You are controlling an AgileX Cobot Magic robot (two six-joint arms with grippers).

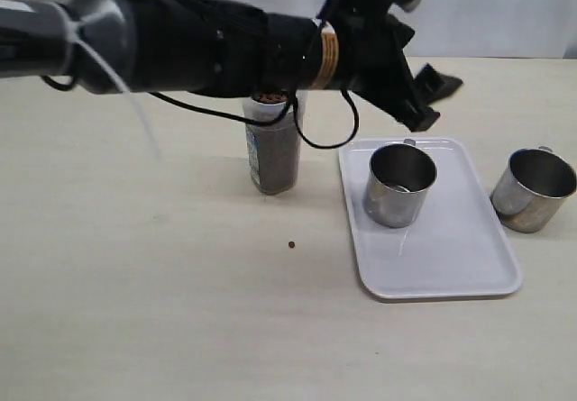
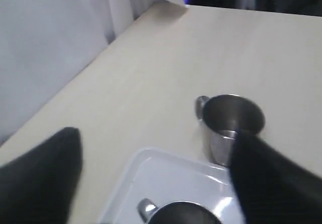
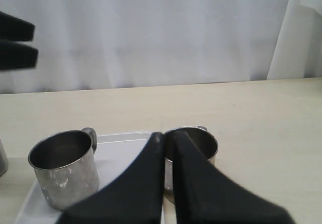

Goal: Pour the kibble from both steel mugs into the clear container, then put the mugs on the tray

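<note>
In the exterior view I see a pale beige table [image 1: 135, 311], smooth and matte, with a plain white backdrop [image 1: 505, 13] behind it. The clear container [image 1: 273, 153], frosted plastic, stands on the table off the tray's far left corner, apart from it. It is filled nearly to the rim with dark brown kibble [image 1: 275, 162]. One stray pellet [image 1: 292, 245] lies on the table in front of it. The flat white tray [image 1: 451, 257], with rounded corners and a low rim, carries the first mug [image 1: 400, 185] upright near its far left corner. It is shiny steel with a dark inside. The second mug [image 1: 532, 189] stands on the table just off the tray's right edge. The left claw [image 1: 435, 99] hangs above the tray's far edge.

In the left wrist view the left claw [image 2: 156, 148] is released, its black fingers [image 2: 40, 178] spread wide with nothing between them. Below it I see the tray [image 2: 151, 173], the first mug [image 2: 176, 211] and the second mug [image 2: 231, 123]. A white curtain [image 2: 50, 43] borders the table [image 2: 201, 48].

In the right wrist view the right claw [image 3: 167, 136] is clenched on nothing, its fingers pressed together. Beyond it are the first mug [image 3: 65, 168], the tray [image 3: 121, 148], the second mug [image 3: 198, 138] and a pleated white curtain [image 3: 151, 32].
</note>
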